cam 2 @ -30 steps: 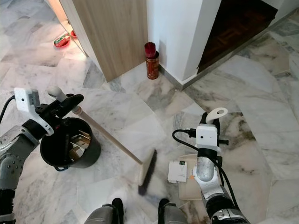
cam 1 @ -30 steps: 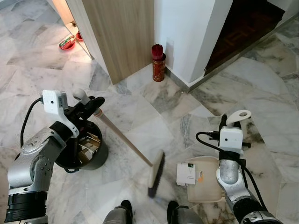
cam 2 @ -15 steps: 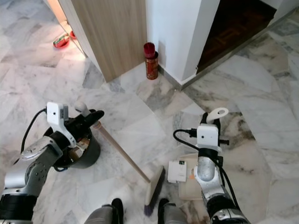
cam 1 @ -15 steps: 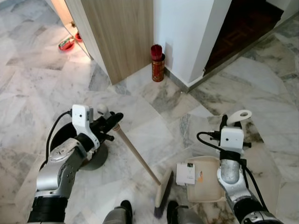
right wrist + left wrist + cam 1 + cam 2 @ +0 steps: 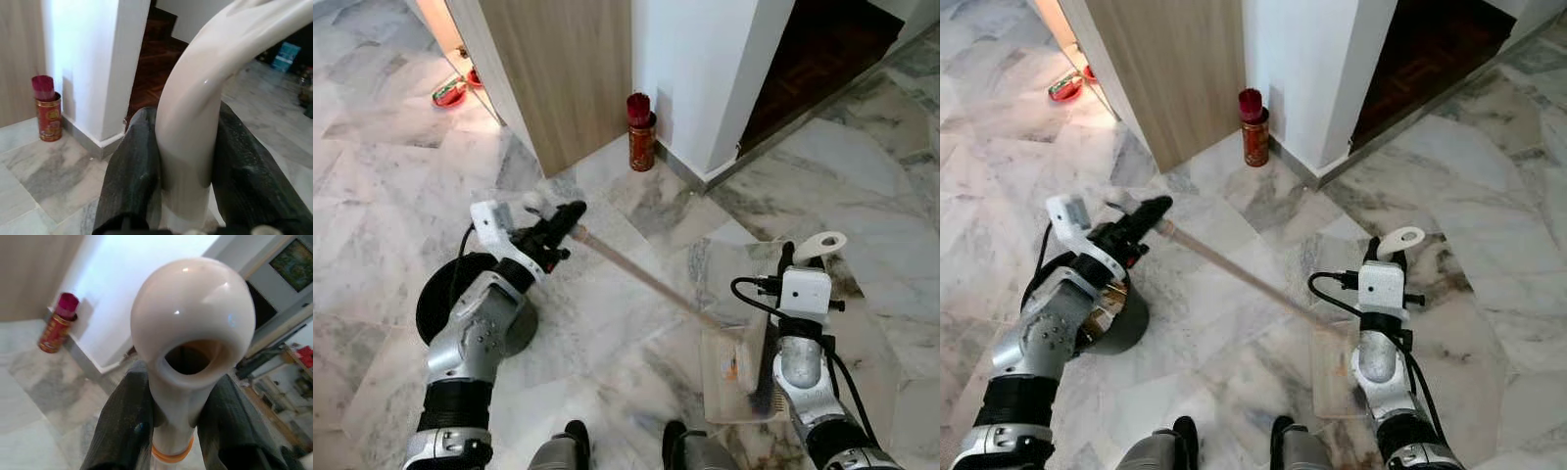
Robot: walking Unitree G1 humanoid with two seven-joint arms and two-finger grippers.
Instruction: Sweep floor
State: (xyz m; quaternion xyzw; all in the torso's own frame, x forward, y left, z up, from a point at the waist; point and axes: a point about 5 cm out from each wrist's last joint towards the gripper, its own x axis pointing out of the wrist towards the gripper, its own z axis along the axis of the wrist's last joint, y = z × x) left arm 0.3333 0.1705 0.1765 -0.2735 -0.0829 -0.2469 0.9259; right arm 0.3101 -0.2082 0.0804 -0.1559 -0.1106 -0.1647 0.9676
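My left gripper (image 5: 566,217) is shut on the white knobbed top of the broom handle (image 5: 190,323), held above the floor left of centre. The wooden stick (image 5: 651,284) slants down to the right. Its dark bristle head (image 5: 762,380) rests, blurred, on the cream dustpan (image 5: 722,377) lying on the marble floor at my right foot. My right gripper (image 5: 788,259) is shut on the dustpan's upright cream handle (image 5: 195,98), whose loop (image 5: 824,243) sticks up above the fingers. An orange-marked scrap (image 5: 732,370) lies in the pan.
A black bucket (image 5: 445,294) stands on the floor behind my left arm. A red can (image 5: 641,132) of sticks stands against the white wall corner. A wooden panel (image 5: 568,69) rises to its left, and a red bowl (image 5: 448,93) lies beyond. A dark doorway (image 5: 832,49) opens at far right.
My left arm swung the handle top up and rightward, sweeping the broom head from between my feet onto the dustpan. The white box beside the pan is no longer visible there.
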